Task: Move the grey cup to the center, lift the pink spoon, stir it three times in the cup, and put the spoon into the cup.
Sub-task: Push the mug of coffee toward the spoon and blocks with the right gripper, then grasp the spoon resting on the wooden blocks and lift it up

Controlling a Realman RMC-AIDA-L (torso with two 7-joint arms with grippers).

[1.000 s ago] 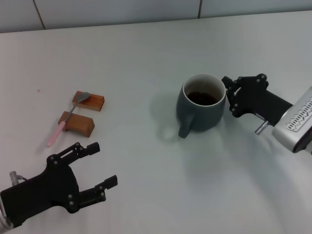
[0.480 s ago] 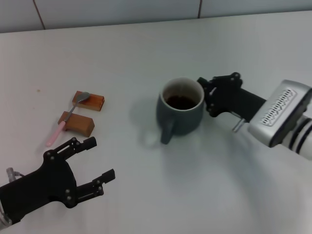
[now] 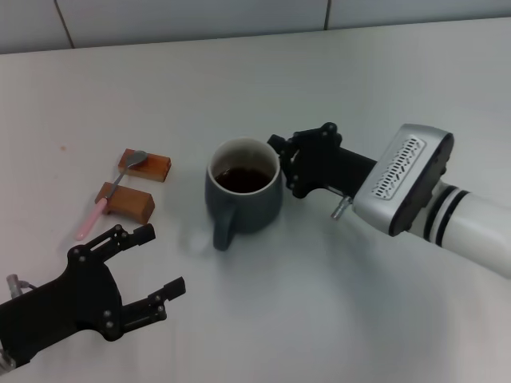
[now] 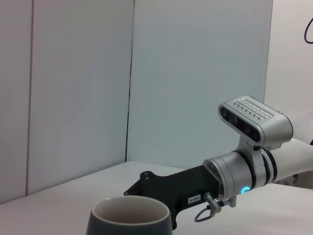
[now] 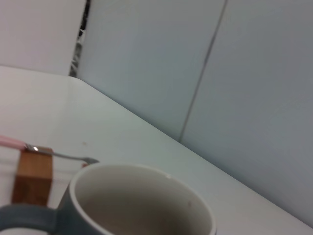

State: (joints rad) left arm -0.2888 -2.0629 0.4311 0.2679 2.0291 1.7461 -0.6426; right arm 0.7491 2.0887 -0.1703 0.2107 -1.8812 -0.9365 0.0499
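The grey cup (image 3: 247,203) holds dark liquid and stands near the table's middle, its handle toward me. My right gripper (image 3: 285,167) is closed and pressed against the cup's right side. The pink spoon (image 3: 108,195) lies at the left across two brown wooden blocks (image 3: 145,165), bowl on the far block, pink handle hanging past the near one. My left gripper (image 3: 162,259) hovers open at the front left, below the spoon. The right wrist view shows the cup's rim (image 5: 142,205) close up and the spoon (image 5: 58,155) beyond it.
The second wooden block (image 3: 126,201) sits just in front of the first. A tiled wall (image 3: 239,16) runs along the table's far edge. The white tabletop (image 3: 319,319) lies bare at the front right.
My right gripper has slid the cup steadily to the left, from the right side toward the middle. The left gripper has drifted slightly up and toward me. The spoon has not moved.
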